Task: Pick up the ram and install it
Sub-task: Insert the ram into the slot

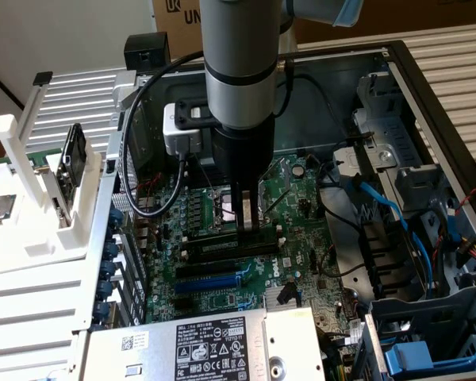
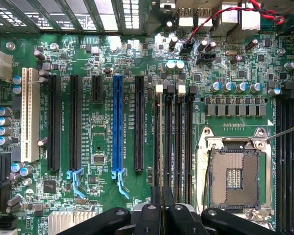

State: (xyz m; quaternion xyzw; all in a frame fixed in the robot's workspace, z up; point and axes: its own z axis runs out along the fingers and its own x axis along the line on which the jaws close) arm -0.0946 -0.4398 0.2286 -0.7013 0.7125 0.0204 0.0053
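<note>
The black two-fingered end effector is pinched almost fully together on the long, thin dark-green ram stick, which the wrist view catches edge-on as a pale sliver running along the first of four black memory slots. It's lined up right on that slot, but I honestly can't tell if it's fully seated or just resting in the top. Just beside the slots sits the open silver-framed CPU socket, empty, with its contact grid showing. On the other side of the slots are the black expansion slots, one bright blue slot and one white slot, all on the green motherboard. The white silkscreen text next to the slots is too tiny for me to read. In the exterior view the grey arm drops straight down into the open grey computer case, with blue cables off towards the exterior view's right. The silver power supply box near the bottom carries a black label with white print I mostly can't make out, though the top looks like DELL, plus a small white sticker. On the exterior view's left is a white plastic rack. The cardboard box behind shows "UN" in black letters.
</note>
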